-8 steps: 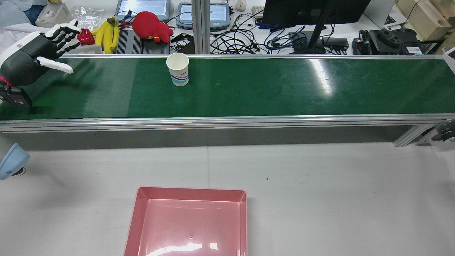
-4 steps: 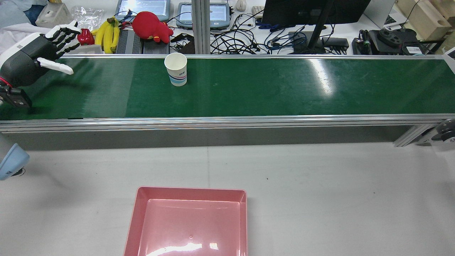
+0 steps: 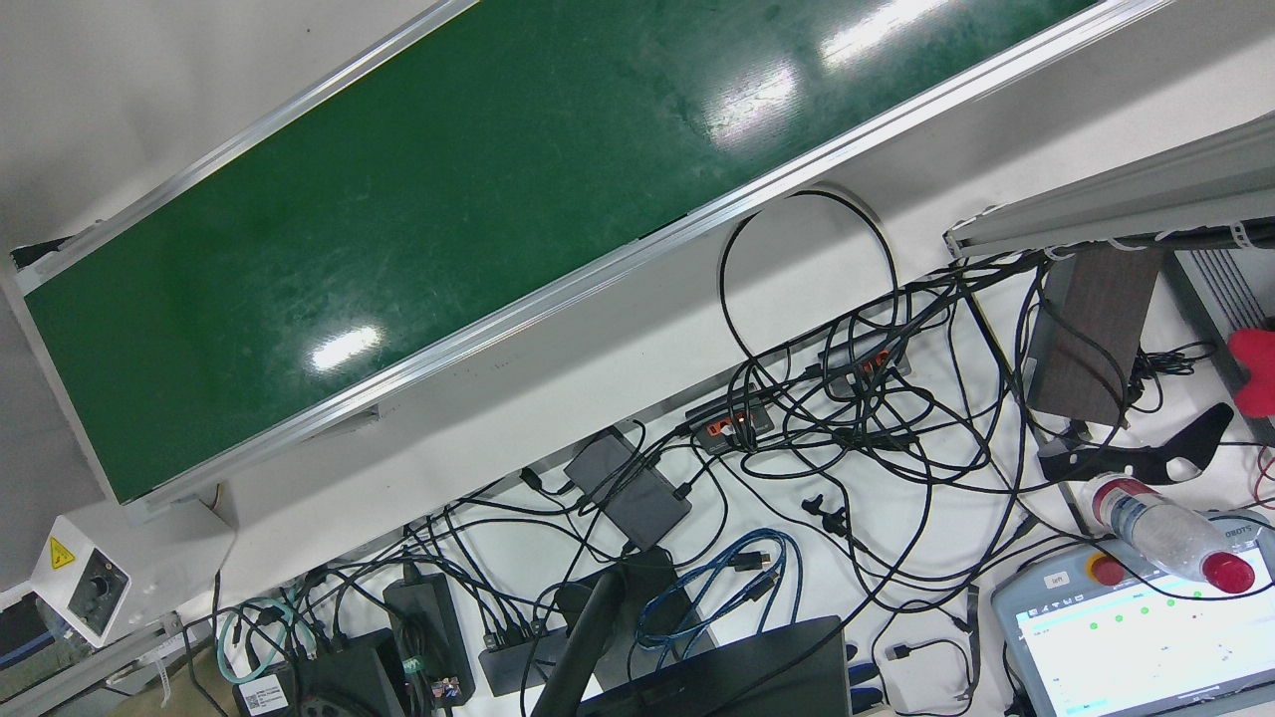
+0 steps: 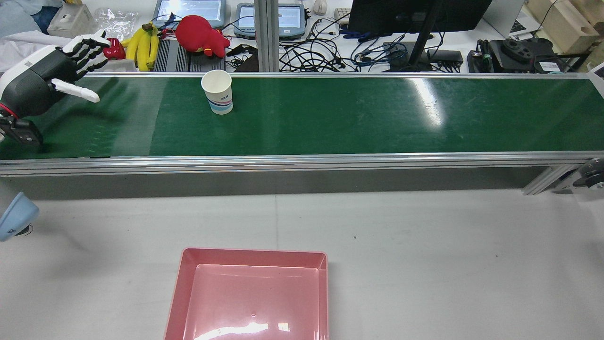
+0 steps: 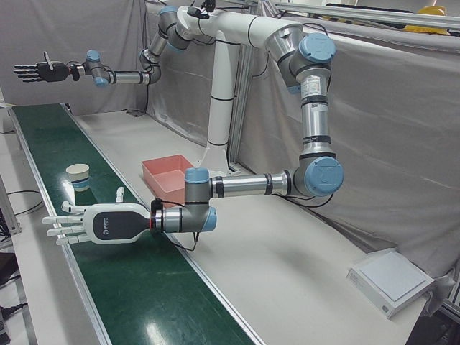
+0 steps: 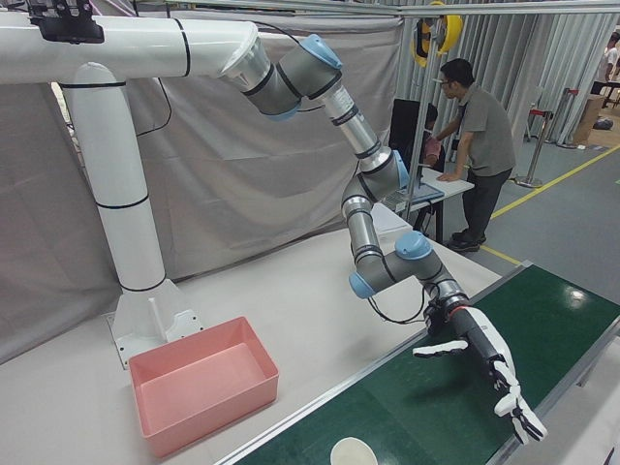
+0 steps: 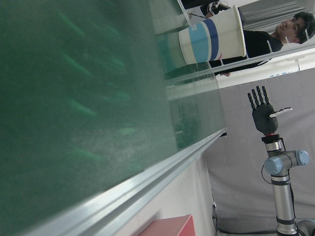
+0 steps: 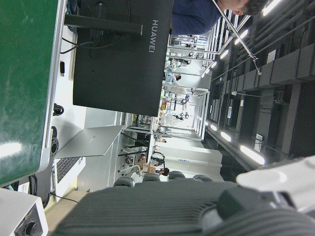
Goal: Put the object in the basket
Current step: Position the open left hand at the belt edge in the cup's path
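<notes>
A white paper cup (image 4: 217, 92) with blue and pink stripes stands upright on the green conveyor belt (image 4: 330, 118), near its far edge. My left hand (image 4: 47, 78) hovers over the belt's left end, open with fingers spread, well to the left of the cup and apart from it. The left-front view has the same hand (image 5: 93, 224) low over the belt, a short way from the cup (image 5: 77, 176). The cup (image 7: 211, 39) shows at the upper right of the left hand view. The pink basket (image 4: 250, 293) lies empty on the grey table. My right hand (image 5: 36, 72) is raised far down the belt, open.
Behind the belt lie bananas (image 4: 144, 42), a red plush toy (image 4: 200, 33), tablets, a monitor stand and tangled cables (image 3: 797, 428). A person (image 6: 480, 136) leans on a desk beyond the station. The arms' white pedestal (image 6: 126, 223) stands behind the basket (image 6: 203, 383).
The cup has travelled left along the belt toward my left hand. The left hand has shifted only slightly and stays open.
</notes>
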Controlling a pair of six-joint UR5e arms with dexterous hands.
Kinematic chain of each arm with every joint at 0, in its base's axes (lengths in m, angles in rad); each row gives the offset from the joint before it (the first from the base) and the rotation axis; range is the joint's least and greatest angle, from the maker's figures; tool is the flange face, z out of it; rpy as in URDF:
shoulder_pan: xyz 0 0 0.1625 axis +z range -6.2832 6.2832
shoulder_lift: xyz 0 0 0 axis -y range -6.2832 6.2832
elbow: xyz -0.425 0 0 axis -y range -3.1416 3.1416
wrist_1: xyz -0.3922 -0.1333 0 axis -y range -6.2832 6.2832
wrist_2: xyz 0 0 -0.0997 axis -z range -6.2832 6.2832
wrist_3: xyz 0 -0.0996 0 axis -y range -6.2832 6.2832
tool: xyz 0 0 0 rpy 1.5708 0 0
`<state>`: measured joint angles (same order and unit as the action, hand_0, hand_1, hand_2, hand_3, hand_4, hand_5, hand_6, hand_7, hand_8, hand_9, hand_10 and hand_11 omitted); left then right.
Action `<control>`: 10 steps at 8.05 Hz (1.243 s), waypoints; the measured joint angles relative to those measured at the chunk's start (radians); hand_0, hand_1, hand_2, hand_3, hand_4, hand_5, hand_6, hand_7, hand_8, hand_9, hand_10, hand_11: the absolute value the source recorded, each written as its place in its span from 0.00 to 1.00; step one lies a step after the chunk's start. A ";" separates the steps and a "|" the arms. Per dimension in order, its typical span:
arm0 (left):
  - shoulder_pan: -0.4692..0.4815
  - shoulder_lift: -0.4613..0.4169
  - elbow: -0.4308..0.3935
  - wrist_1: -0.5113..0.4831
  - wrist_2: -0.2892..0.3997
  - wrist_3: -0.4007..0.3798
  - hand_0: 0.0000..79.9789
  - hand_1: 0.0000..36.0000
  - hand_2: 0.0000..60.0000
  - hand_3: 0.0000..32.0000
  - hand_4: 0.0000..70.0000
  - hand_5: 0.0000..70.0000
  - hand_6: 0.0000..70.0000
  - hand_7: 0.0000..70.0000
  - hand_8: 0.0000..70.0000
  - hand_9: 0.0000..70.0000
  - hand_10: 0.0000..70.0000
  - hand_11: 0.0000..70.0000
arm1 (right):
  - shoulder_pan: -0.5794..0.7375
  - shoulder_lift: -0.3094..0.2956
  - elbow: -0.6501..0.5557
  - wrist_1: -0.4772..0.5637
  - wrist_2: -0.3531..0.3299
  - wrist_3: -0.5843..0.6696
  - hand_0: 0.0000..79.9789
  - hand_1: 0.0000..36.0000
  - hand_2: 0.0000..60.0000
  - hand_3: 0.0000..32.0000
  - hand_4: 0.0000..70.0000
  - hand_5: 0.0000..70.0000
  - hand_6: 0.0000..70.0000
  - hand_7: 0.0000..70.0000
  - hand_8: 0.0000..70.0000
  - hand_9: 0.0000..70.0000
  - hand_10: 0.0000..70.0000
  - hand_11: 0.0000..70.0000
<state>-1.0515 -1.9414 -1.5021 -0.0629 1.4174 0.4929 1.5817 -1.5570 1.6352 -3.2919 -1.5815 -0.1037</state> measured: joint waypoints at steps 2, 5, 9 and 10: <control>0.000 0.001 0.001 0.000 0.000 0.002 0.65 0.34 0.00 0.32 0.00 0.57 0.02 0.02 0.04 0.01 0.07 0.12 | 0.000 0.000 0.000 0.000 0.000 0.000 0.00 0.00 0.00 0.00 0.00 0.00 0.00 0.00 0.00 0.00 0.00 0.00; 0.008 0.012 0.003 -0.002 0.000 0.005 0.64 0.34 0.00 0.32 0.00 0.56 0.02 0.02 0.03 0.01 0.07 0.13 | 0.000 0.000 0.000 0.000 0.000 0.000 0.00 0.00 0.00 0.00 0.00 0.00 0.00 0.00 0.00 0.00 0.00 0.00; 0.008 0.028 0.004 -0.015 0.000 0.004 0.65 0.34 0.00 0.32 0.00 0.56 0.01 0.02 0.03 0.01 0.07 0.12 | 0.000 0.000 0.000 0.000 0.000 0.000 0.00 0.00 0.00 0.00 0.00 0.00 0.00 0.00 0.00 0.00 0.00 0.00; 0.008 0.029 0.004 -0.016 0.000 0.004 0.65 0.34 0.00 0.32 0.00 0.55 0.01 0.02 0.03 0.01 0.07 0.12 | 0.000 0.000 0.000 0.000 0.000 0.000 0.00 0.00 0.00 0.00 0.00 0.00 0.00 0.00 0.00 0.00 0.00 0.00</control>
<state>-1.0435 -1.9119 -1.4981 -0.0785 1.4174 0.4969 1.5816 -1.5570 1.6352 -3.2919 -1.5815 -0.1033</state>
